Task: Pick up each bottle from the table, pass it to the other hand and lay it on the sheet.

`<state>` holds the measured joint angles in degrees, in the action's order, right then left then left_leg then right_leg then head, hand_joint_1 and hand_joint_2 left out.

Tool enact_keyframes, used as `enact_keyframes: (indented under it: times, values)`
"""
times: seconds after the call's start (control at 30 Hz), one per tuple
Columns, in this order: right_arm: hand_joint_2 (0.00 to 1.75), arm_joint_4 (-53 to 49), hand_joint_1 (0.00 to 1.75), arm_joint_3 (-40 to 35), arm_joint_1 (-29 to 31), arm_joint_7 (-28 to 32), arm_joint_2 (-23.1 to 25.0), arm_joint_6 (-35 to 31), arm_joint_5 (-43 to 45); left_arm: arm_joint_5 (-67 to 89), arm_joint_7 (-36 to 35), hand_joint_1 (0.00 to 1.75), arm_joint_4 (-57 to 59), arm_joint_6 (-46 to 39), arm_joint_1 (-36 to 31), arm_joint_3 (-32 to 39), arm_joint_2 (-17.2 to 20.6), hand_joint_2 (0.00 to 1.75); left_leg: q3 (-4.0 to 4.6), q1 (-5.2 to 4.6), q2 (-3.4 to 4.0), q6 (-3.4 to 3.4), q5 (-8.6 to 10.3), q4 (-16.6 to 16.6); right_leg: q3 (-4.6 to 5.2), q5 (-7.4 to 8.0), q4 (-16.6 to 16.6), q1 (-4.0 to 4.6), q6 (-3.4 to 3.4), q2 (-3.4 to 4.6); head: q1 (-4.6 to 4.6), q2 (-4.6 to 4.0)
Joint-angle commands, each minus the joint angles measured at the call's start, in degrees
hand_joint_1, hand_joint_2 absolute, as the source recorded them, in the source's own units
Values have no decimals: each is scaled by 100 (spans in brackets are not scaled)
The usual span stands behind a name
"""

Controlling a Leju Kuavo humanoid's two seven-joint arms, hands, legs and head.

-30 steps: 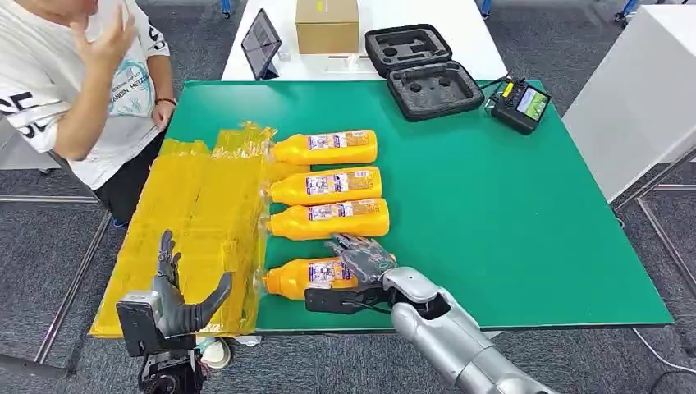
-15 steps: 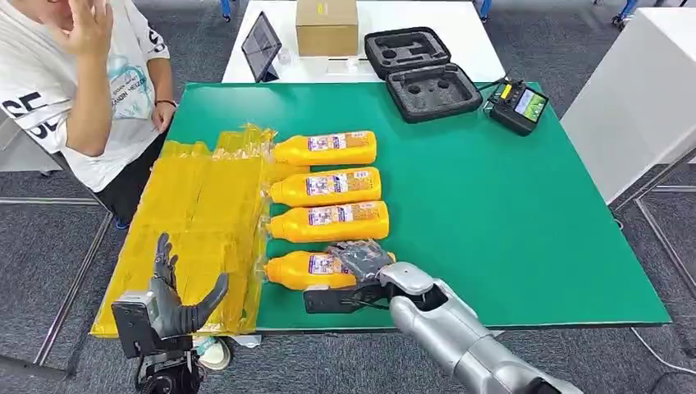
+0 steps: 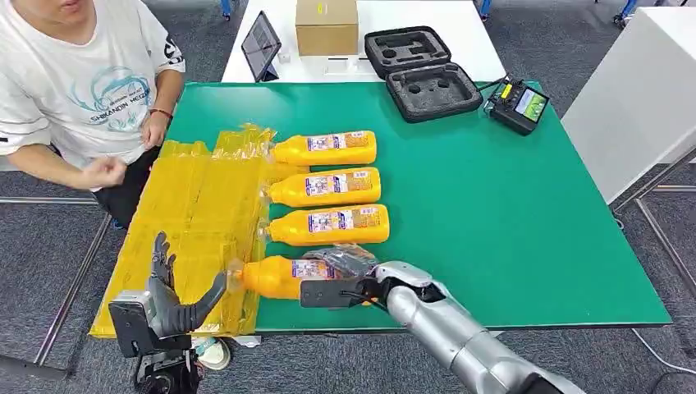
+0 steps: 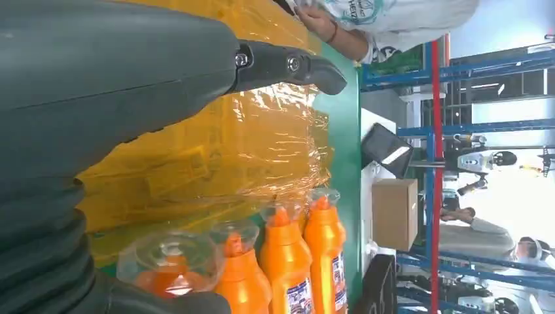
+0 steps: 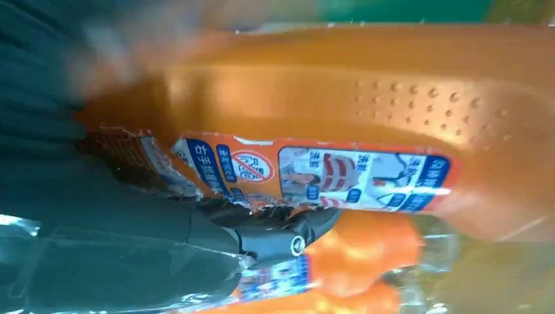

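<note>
R. hand [image 3: 349,264] wrapped over nearest orange bottle [image 3: 283,277], apparently gripping it; cap end pointing toward L. hand [image 3: 168,300], over edge of yellow sheet [image 3: 197,213]. L. hand spread wide, holding nothing, just short of cap. Three more bottles [image 3: 327,186] lying beyond R. hand on green table [image 3: 509,205].

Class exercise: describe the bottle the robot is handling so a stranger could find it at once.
On the green table, beside the yellow sheet, lie three orange bottles, with a fourth held up off it. It is the nearest bottle, gripped by the right robot hand, with its cap poking over the sheet's edge, unlike its neighbours.
</note>
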<state>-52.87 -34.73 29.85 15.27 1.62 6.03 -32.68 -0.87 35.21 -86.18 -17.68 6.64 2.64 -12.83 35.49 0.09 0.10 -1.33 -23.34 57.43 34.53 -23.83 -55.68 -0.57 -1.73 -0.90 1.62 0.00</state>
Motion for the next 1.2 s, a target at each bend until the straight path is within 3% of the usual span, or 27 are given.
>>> enact_keyframes:
  times: [0.03, 0.13, 0.2, 0.3, 0.37, 0.43, 0.57, 0.67, 0.77, 0.97, 1.03, 1.2]
  values:
    - [175, -1389, 175, 1055, -573, 1219, 295, -314, 1249, -103, 83, 0, 101, -30, -78, 114, -83, 175, -8, 1, -7, 6, -9, 3, -10, -11, -5, 1, 5, -2, 0, 0]
    - [175, -1389, 175, 1055, -573, 1219, 295, -314, 1249, -103, 83, 0, 101, -30, -78, 114, -83, 175, -1, -2, 1, 3, -10, 2, -8, -8, -6, -3, 3, 7, -4, 0]
    - [175, -1582, 175, 1363, -730, 1558, 458, -498, 1664, -242, 134, 0, 46, -93, -50, 212, -149, 175, -16, -3, 2, 5, -20, 5, -24, -13, -7, -5, 5, 17, -2, 0]
    - [175, -2190, 175, 1732, -1244, 1993, 648, -1336, 1896, -682, 233, 0, -197, -262, 159, 489, -316, 175, -18, -1, 3, 9, -24, 2, -22, -16, -7, -3, 9, 19, -13, 0]
    - [175, -2559, 175, 1789, -1569, 2351, 702, -2315, 1629, -807, 245, 0, -259, -251, 270, 445, -324, 175, -11, 11, 4, 11, -20, 1, -17, -13, 4, 9, 11, 13, -11, 0]
    - [175, -2644, 175, 1764, -1634, 2383, 684, -2401, 1625, -815, 238, 0, -213, -240, 260, 397, -321, 175, -8, 1, -29, 6, -10, -2, -15, -20, 3, -1, 6, -19, -11, 0]
    - [175, -2657, 175, 1758, -1627, 2383, 685, -2404, 1626, -815, 234, 0, -192, -249, 239, 376, -346, 175, -13, 1, -4, 8, -23, 2, -21, -30, -1, 0, -6, 5, -11, 0]
    - [175, -2784, 175, 1732, -1795, 2473, 656, -2964, 1714, -829, 137, 0, 98, -14, 148, 39, -164, 175, -18, 3, -4, 11, -24, 0, -24, -29, 0, 2, -4, 3, -13, 0]
    - [175, -2558, 175, 1777, -1943, 2466, 666, -2968, 1862, -824, 199, 0, 129, -22, 126, -188, -111, 175, -25, 4, -32, 11, -18, -9, -39, -33, 10, 1, -3, -24, -11, 0]
    - [175, -2047, 175, 1835, -1859, 2473, 756, -2946, 1957, -884, 174, 0, -49, 46, 130, -370, -47, 175, -8, 2, -6, 10, -15, -7, -15, -21, 7, -1, -5, -1, -13, 0]
    - [175, -1766, 175, 1844, -1786, 2383, 767, -2842, 1954, -1122, -12, 0, -188, 700, 187, -739, 123, 175, -26, 4, -3, 14, -24, -5, -31, -29, 6, 1, -1, 4, -11, 0]
    - [175, -577, 175, 1703, -1497, 2408, 897, -2462, 1947, -893, -183, 0, -578, 1340, 127, -1838, 454, 175, -28, 8, -1, 13, -25, -4, -36, -27, 9, 5, -2, 6, -11, 0]
